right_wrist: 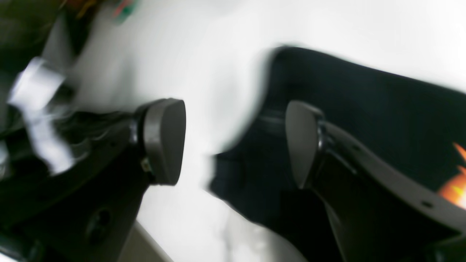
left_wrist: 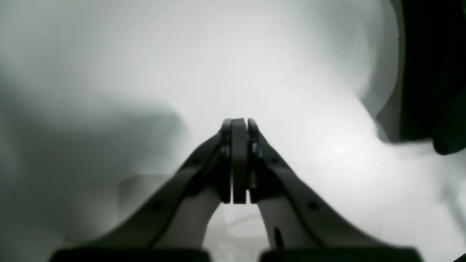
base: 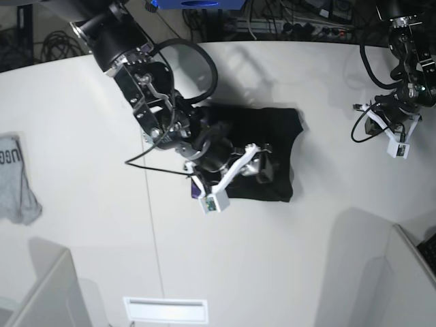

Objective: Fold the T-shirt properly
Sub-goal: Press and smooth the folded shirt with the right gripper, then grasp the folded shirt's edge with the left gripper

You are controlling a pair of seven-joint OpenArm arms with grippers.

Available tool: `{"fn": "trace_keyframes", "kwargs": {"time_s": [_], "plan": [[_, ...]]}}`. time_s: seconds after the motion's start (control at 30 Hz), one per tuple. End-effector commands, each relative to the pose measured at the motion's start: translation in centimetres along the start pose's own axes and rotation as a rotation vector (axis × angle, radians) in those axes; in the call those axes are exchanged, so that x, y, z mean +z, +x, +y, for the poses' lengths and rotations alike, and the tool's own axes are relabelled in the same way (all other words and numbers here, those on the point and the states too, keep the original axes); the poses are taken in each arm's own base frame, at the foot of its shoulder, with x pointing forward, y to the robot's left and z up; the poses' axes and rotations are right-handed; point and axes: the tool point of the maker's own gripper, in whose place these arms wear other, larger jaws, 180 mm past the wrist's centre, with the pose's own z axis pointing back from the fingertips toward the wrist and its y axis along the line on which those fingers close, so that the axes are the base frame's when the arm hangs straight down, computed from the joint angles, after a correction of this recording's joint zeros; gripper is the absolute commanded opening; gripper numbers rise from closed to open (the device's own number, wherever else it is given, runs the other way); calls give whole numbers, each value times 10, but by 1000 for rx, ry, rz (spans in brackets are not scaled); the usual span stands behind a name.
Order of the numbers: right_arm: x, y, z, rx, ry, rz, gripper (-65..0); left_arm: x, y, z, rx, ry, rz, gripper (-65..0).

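Observation:
The black T-shirt point(base: 262, 129) lies folded into a rough rectangle in the middle of the white table. In the right wrist view its black cloth point(right_wrist: 364, 105) fills the right side, with a bit of orange print point(right_wrist: 455, 187) at the edge. My right gripper point(base: 253, 163) hangs over the shirt's near right part. It is open point(right_wrist: 233, 142): one pad is above the bare table, the other above the cloth, and the shirt's edge runs between them. My left gripper point(base: 394, 136) is far to the right of the shirt, shut and empty point(left_wrist: 239, 125) above the bare table.
A small grey garment point(base: 13, 180) with dark lettering lies at the table's left edge. A blurred dark shape point(left_wrist: 433, 72) fills the top right of the left wrist view. Cables and gear point(base: 300, 20) crowd the far edge. A white panel point(base: 409, 272) stands at the near right.

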Motion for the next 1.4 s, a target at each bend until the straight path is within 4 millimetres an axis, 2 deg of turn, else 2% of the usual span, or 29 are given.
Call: {"fn": "trace_keyframes", "kwargs": {"time_s": [0.0, 0.07, 0.1, 0.2, 0.3, 0.33, 0.47, 0.53, 0.63, 0.7, 0.87, 0.93, 1.0, 1.1, 1.17, 1.27, 1.37], "plan": [[6, 13, -2, -3, 4, -46, -248, 7, 17, 0, -31, -1, -49, -650], [13, 4, -26, -39, -49, -42, -261, 10, 25, -10, -51, -13, -78, -650], [18, 3, -42, -66, -84, -59, -294, 11, 29, -21, -53, -31, -98, -650], [36, -2, -82, -142, -178, -129, -470, 15, 44, -44, -58, -67, -162, -650], [47, -5, -101, -164, -219, -146, -635, 9, 56, -69, -52, -123, -197, -650], [49, -6, -101, -153, -215, -144, -650, 5, 57, -79, -58, -146, -198, -650], [47, -18, -95, -159, -195, -95, -650, -3, 58, -106, -75, -205, -190, -650], [41, -26, -72, -141, -143, -61, -650, -3, 56, -105, -71, -203, -187, -650], [32, -30, -59, -111, -112, -33, -650, -3, 55, -104, -75, -200, -183, -650], [24, -38, -69, -119, -137, -2, -650, -3, 51, -102, -75, -197, -174, -650], [20, -57, -88, -138, -183, 49, -650, 3, 28, -82, -46, -153, -130, -650], [20, -69, -104, -140, -219, 82, -650, 3, 18, -81, -46, -148, -105, -650], [19, -78, -111, -150, -237, 105, -650, 4, 12, -81, -50, -149, -92, -650], [20, -81, -114, -156, -247, 96, -650, 5, -2, -78, -52, -144, -56, -650], [22, -81, -111, -156, -242, 86, -650, 6, -1, -79, -56, -146, -61, -650], [30, -67, -93, -140, -200, 39, -650, 7, -1, -80, -53, -147, -64, -650], [46, -48, -87, -149, -186, -30, -650, 7, 9, -81, -53, -151, -90, -650]]}}
